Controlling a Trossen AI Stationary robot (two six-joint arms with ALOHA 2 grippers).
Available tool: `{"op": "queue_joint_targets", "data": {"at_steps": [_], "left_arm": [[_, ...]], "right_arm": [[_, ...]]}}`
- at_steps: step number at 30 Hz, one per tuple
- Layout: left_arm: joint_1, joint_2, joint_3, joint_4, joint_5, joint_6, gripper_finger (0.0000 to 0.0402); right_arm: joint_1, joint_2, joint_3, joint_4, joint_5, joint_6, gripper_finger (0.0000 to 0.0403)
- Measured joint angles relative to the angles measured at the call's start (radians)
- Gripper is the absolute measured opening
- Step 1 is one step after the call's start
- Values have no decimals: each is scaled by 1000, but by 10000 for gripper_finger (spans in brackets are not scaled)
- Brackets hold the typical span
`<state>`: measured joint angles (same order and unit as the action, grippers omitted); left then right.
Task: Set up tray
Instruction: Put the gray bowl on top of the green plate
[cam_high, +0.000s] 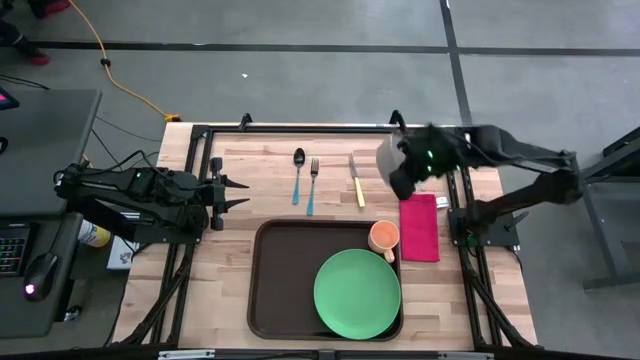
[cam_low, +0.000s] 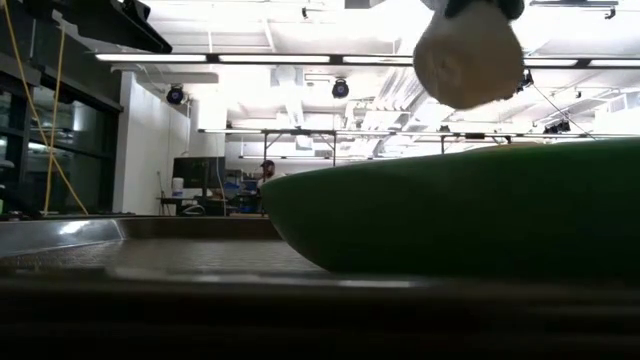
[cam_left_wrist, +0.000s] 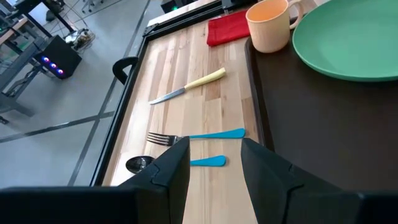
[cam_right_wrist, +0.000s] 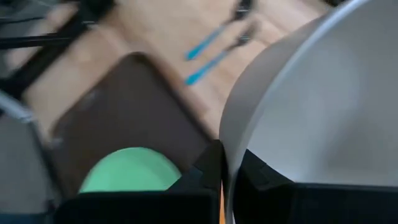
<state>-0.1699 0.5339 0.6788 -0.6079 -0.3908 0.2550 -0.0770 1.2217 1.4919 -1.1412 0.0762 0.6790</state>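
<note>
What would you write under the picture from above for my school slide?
Right gripper lifts a grey bowl above the table; green plate and orange cup sit on the tray.

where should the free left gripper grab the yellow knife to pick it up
Grip the yellow handle from straight above, fingers across its narrow width. The knife lies flat and alone on the table, clear of the fork, and its handle is thicker than the blade.

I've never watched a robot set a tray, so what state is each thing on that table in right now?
Tray: flat on table, holds plate and cup.
Plate: on tray, empty.
Cup: upright on tray.
Bowl: lifted, held above table.
Right gripper: shut on bowl's rim.
Left gripper: open, empty.
Napkin: flat beside tray.
Spoon, fork, knife: lying on table.
</note>
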Motion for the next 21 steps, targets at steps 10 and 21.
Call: {"op": "queue_joint_targets", "data": {"at_steps": [10,21], "left_arm": [[0,0,0,0,11,-3,172],[0,0,1,0,11,-20,172]], "right_arm": [[323,124,27,107,62,182,0],[511,463,370,-110,59,168,0]]}}
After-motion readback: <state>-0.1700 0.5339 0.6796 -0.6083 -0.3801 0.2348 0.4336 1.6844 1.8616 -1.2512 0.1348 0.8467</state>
